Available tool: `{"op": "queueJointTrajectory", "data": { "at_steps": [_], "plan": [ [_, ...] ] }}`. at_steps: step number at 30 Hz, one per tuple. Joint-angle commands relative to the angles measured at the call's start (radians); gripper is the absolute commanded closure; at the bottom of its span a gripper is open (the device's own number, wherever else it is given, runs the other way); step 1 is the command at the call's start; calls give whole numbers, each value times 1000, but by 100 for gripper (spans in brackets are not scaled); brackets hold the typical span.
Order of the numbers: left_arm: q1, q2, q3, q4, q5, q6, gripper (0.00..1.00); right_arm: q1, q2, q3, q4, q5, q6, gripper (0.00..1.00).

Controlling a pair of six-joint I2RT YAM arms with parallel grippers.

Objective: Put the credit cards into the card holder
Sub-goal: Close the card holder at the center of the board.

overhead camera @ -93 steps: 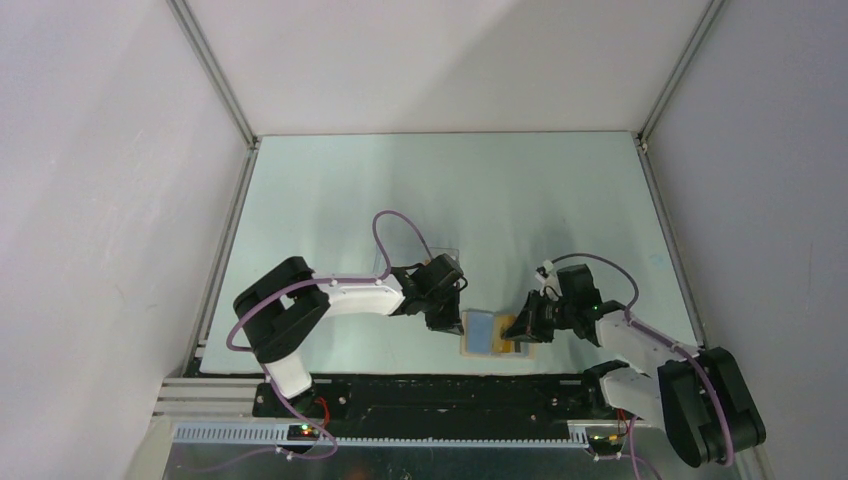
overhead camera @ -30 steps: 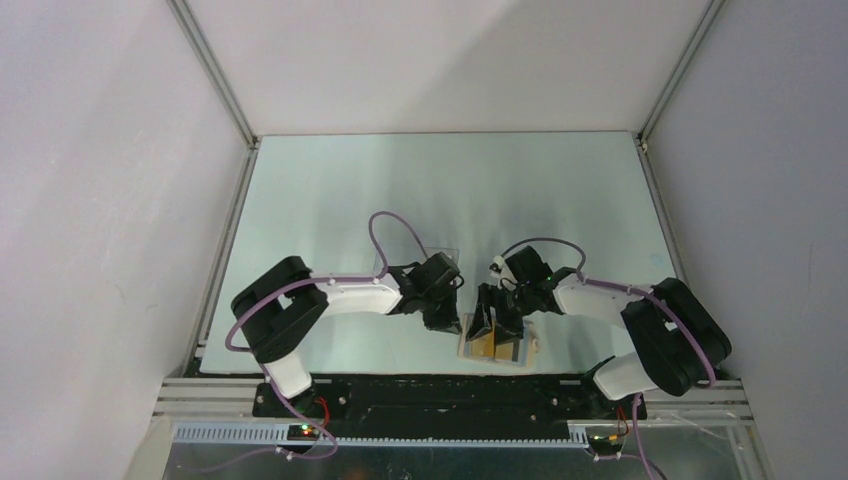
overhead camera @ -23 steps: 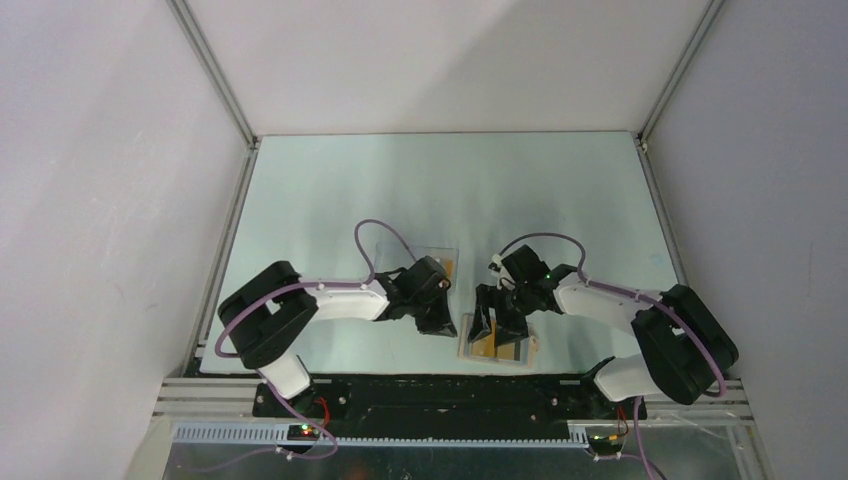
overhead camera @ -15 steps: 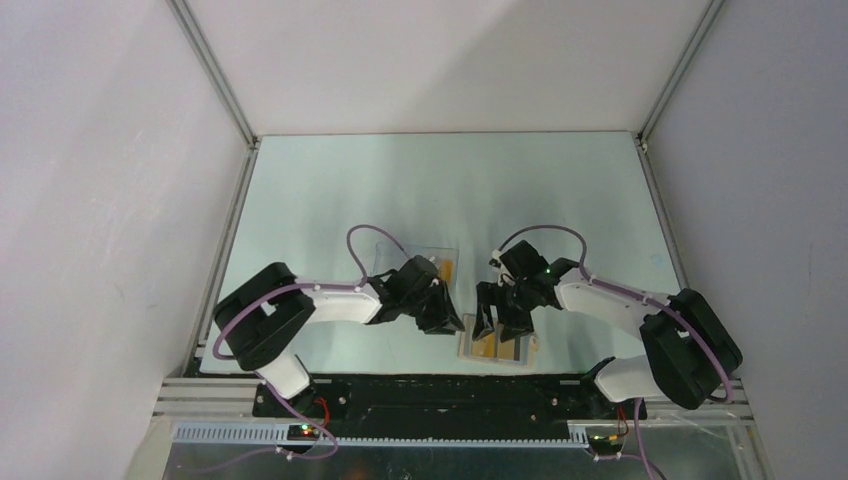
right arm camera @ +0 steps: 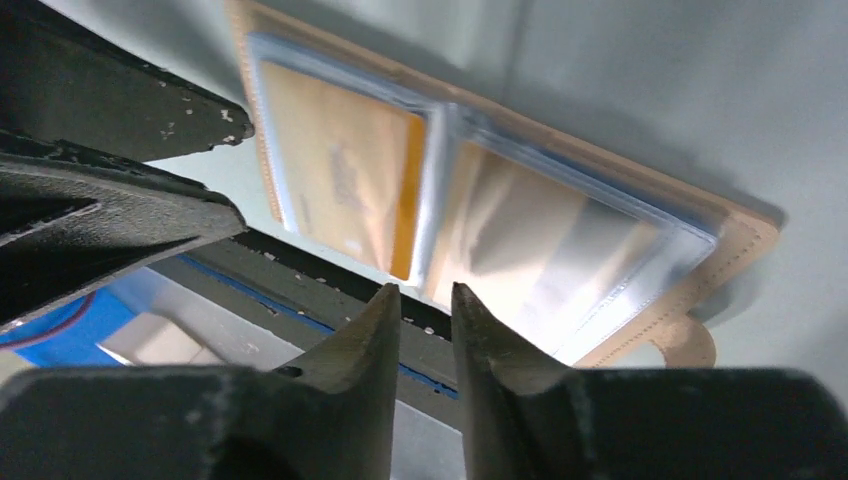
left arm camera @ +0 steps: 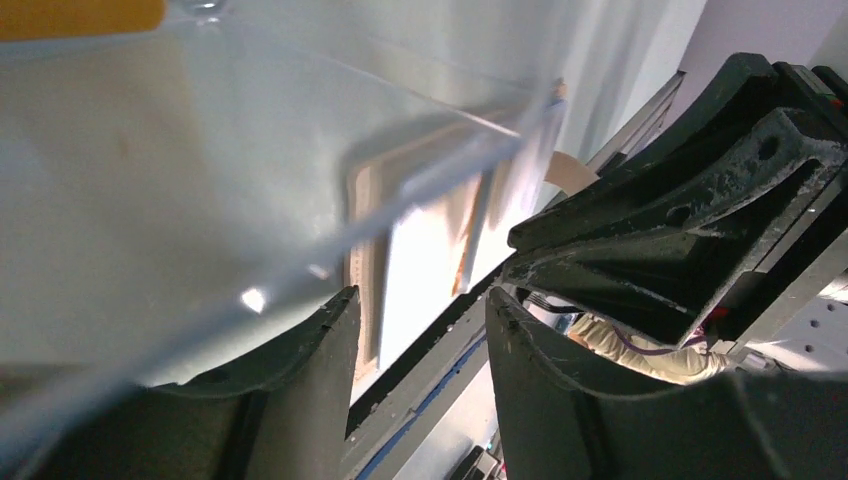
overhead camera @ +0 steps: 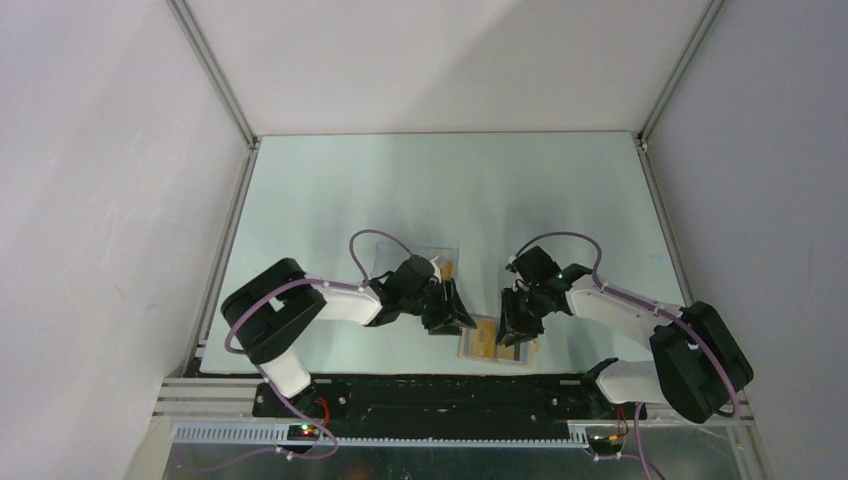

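Stitching rims the tan wallet (right arm camera: 745,228), which lies open and flat on the pale, smooth table (overhead camera: 450,190) at its near edge (overhead camera: 468,348), between the two grippers. From the right wrist we see its inside covered by two clear, glossy sleeves (right arm camera: 560,250) set side by side. One holds an orange card (right arm camera: 335,185) with rounded corners, lying flat. The other is washed out by glare, and we cannot tell what is in it. A rounded tan tab (right arm camera: 690,340) sticks out from the wallet's edge. The right gripper (right arm camera: 422,292) hangs over the wallet (overhead camera: 515,335). Its dark, matte, tapered fingers (right arm camera: 350,390) are drawn close, with only a thin slit between them and nothing in it. The left gripper (overhead camera: 455,315) sits just beside the wallet's left side; its jaws stand apart and hold nothing (left arm camera: 420,300). Just behind it is a clear, hard-walled box (overhead camera: 440,252) with straight edges. One see-through edge (left arm camera: 200,150) runs across the left wrist view right in front of the jaws. A second card (overhead camera: 449,268), also orange, shows inside the box (left arm camera: 80,15).
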Motion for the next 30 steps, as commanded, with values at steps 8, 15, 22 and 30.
{"op": "queueJointTrajectory", "data": {
  "at_steps": [8, 15, 22, 30],
  "plan": [
    [7, -20, 29, -137, -93, 109, 42, -22, 135, -39, 95, 24, 0, 100],
    [-4, 21, 83, -212, -107, 125, 41, -22, 185, -50, 114, 41, -1, 100],
    [-41, 89, 158, -155, -37, 119, 46, -20, 218, -64, 180, -20, -9, 100],
    [-46, 0, 109, -78, 8, 84, 59, -32, 240, -69, 272, -135, -30, 100]
  ]
}}
